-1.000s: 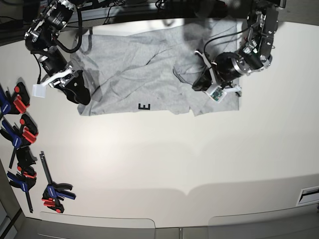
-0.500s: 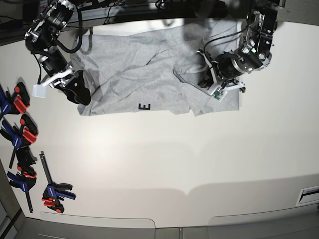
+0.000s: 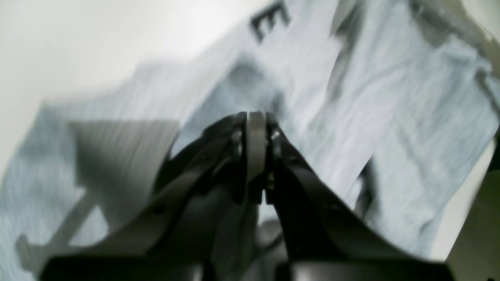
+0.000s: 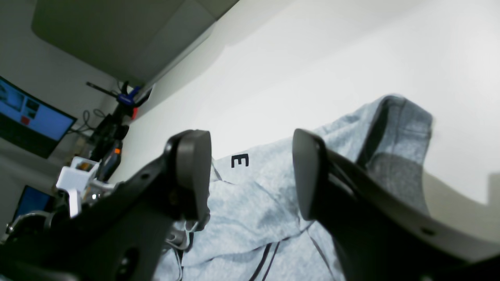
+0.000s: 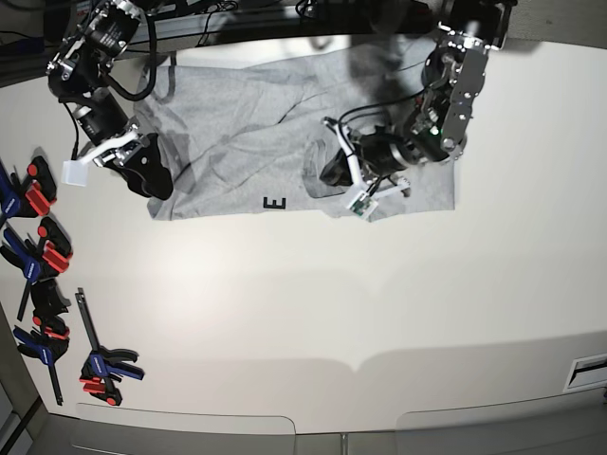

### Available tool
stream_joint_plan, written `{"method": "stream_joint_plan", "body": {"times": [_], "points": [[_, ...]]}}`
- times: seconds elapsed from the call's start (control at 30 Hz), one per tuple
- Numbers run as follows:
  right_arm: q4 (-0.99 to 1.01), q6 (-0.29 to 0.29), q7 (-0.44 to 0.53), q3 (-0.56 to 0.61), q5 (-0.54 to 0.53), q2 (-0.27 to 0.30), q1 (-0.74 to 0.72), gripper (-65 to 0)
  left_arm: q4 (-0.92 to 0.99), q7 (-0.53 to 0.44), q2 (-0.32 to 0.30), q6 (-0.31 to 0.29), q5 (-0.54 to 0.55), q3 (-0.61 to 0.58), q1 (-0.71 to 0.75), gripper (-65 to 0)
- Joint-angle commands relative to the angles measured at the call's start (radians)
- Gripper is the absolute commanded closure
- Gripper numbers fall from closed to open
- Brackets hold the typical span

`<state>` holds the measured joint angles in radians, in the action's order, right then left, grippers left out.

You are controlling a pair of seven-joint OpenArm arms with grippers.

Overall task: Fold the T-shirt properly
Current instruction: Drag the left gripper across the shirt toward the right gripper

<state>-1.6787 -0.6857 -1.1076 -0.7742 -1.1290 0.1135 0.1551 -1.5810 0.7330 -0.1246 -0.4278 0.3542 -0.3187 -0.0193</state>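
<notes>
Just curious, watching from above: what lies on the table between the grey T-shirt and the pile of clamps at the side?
Nothing. In the base view, bare white table separates the T-shirt from the clamps.

The right pincer (image 4: 250,175) stands with its jaws wide apart and nothing between them. Beyond lies the grey T-shirt (image 4: 258,218), rumpled, a black letter E (image 4: 239,160) showing near its edge, on the white bench (image 4: 332,70). A blue screen (image 4: 29,117) glows far left.
</notes>
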Motion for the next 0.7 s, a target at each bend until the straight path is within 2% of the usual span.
{"method": "stream_joint_plan", "body": {"times": [0.0,0.17,0.23,0.3,0.37,0.47,0.6,0.67], "points": [[-0.019,-0.012,0.023,-0.002,-0.026,0.011,-0.008,-31.4,-0.015,-0.028,0.012,-0.006,0.013,-0.008,-0.023,0.0],[-0.019,-0.012,0.023,-0.002,-0.026,0.011,-0.008,-31.4,0.02,-0.107,0.053,-0.006,0.003,-0.026,-0.058,0.0],[-0.019,-0.012,0.023,-0.002,-0.026,0.011,-0.008,-31.4,0.033,-0.087,0.058,-0.005,0.011,-0.025,-0.087,0.0],[-0.019,-0.012,0.023,-0.002,-0.026,0.011,-0.008,-31.4,0.013,-0.024,0.051,-0.006,0.034,-0.012,-0.119,0.0],[-0.019,-0.012,0.022,-0.002,-0.026,0.011,-0.008,-31.4,-0.034,0.031,0.025,-0.006,0.04,0.019,-0.143,0.0],[-0.019,-0.012,0.022,-0.003,-0.005,0.011,-0.008,-31.4,-0.096,0.062,-0.049,-0.005,0.04,0.095,-0.143,0.0],[-0.019,-0.012,0.024,-0.002,-0.001,0.011,-0.008,-31.4,-0.107,0.106,-0.146,-0.005,0.048,0.181,-0.092,0.0],[-0.019,-0.012,0.027,-0.002,-0.001,0.011,-0.009,-31.4,-0.107,0.131,-0.183,-0.005,0.086,0.189,-0.044,0.0]]}}
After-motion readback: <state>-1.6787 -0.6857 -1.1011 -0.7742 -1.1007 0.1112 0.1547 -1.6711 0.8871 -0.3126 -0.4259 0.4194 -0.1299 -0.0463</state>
